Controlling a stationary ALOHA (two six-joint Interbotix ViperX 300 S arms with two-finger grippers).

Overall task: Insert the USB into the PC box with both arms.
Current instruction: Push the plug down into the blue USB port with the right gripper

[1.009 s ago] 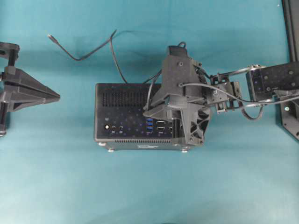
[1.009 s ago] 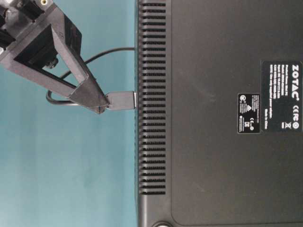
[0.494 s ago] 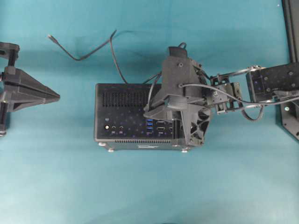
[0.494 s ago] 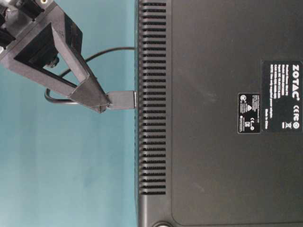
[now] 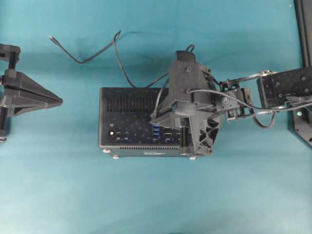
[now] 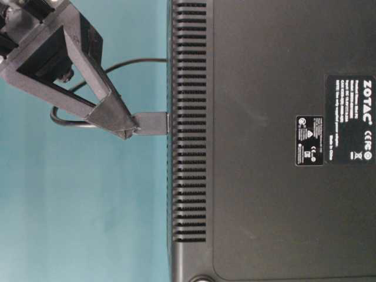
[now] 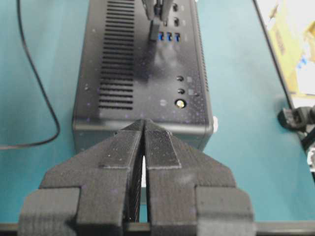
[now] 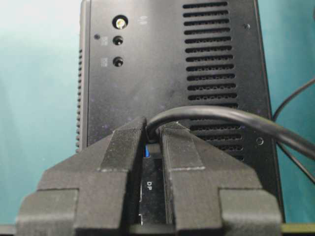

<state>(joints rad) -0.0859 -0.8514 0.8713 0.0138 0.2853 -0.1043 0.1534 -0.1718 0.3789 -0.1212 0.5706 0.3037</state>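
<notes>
Right tool is nearly closed, its two fingers pinching the USB by the rear end. From the table-level view I see the plug pointing down with its nose touching the slotted edge of the PC box; I cannot tell how far in it sits. From the left wrist view I see the plug standing over the row of blue ports on the box's port face. Its black cable loops off behind the box across the teal desk, ending in a slimmer plug well apart from the box. From overhead I see the box lying near the middle of the desk with its port face up and the right arm reaching over its right half. My left tool is fully closed on nothing, held apart from the box's left end and pointing at it.
</notes>
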